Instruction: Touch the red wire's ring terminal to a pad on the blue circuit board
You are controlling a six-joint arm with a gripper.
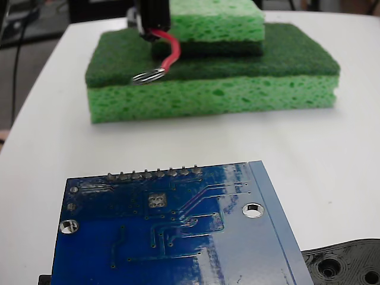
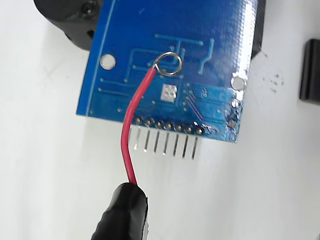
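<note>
The blue circuit board (image 1: 178, 243) lies flat on the white table at the front of the fixed view. Its small silver square pad (image 1: 156, 201) sits just below the row of solder bumps. My gripper (image 1: 151, 27) hangs at the top, shut on the red wire (image 1: 172, 50), which curves down to the ring terminal (image 1: 148, 76). The ring hovers well above and behind the board, touching nothing. In the wrist view the gripper (image 2: 124, 212) is at the bottom and the red wire (image 2: 132, 125) arcs up. There the ring terminal (image 2: 168, 64) shows over the board (image 2: 200, 40), just above the pad (image 2: 169, 93).
Two stacked green sponges (image 1: 237, 89) stand behind the ring. A black plastic piece with holes (image 1: 347, 264) lies by the board's right corner, also seen as the black piece (image 2: 75, 20) in the wrist view. Metal pins (image 2: 165, 142) stick out of the board's edge. A black block (image 2: 310, 70) lies at the right.
</note>
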